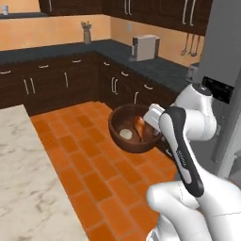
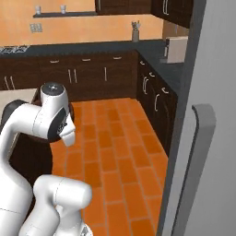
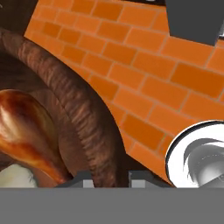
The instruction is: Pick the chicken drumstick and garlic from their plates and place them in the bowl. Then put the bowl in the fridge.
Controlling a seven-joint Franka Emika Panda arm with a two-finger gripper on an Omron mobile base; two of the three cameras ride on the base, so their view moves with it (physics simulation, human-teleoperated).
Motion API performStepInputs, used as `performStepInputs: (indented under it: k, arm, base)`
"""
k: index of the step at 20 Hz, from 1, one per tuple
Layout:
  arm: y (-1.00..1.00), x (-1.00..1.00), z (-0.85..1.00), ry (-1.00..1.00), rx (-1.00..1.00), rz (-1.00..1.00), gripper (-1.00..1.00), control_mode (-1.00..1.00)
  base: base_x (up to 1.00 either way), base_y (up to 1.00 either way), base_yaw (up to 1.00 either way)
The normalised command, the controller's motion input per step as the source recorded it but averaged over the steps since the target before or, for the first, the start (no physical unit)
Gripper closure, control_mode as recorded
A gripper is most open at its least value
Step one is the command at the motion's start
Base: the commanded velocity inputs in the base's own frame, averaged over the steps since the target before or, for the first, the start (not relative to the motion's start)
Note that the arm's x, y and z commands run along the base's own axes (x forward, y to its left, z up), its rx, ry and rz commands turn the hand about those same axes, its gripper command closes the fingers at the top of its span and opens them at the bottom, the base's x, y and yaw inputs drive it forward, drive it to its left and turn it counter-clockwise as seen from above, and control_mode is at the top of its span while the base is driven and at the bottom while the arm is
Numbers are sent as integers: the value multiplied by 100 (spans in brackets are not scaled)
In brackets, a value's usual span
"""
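My gripper (image 1: 151,123) is shut on the right rim of the dark brown bowl (image 1: 133,129) and holds it in the air over the orange tiled floor. Inside the bowl lie the off-white garlic (image 1: 125,134) and the reddish-brown chicken drumstick (image 1: 139,126). In the hand view the bowl's rim (image 3: 83,113) runs down between my gripper's (image 3: 110,180) two tips, with the drumstick (image 3: 26,131) and a bit of garlic (image 3: 15,177) at the left. The grey fridge (image 1: 221,56) stands just right of the arm, its door (image 2: 207,115) close at the right. The plates are out of view.
A marble counter (image 1: 23,179) runs along the left. Dark cabinets under a dark worktop (image 1: 70,77) line the back and right walls, with a white appliance (image 1: 143,47) on top. Open tiled floor (image 1: 89,160) lies below the bowl.
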Motion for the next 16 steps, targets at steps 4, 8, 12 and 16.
performStepInputs:
  k: [4, 8, 12, 16]
  arm:
    - [0, 0, 0, 0, 0, 0, 100, 100]
    - [0, 0, 0, 0, 0, 0, 100, 100]
    - [0, 0, 0, 0, 0, 0, 100, 100]
    - [0, 0, 0, 0, 0, 0, 100, 100]
  base:
    - [100, -23, -2]
    - [100, -2, -48]
    - [93, 0, -65]
    - [15, -12, -84]
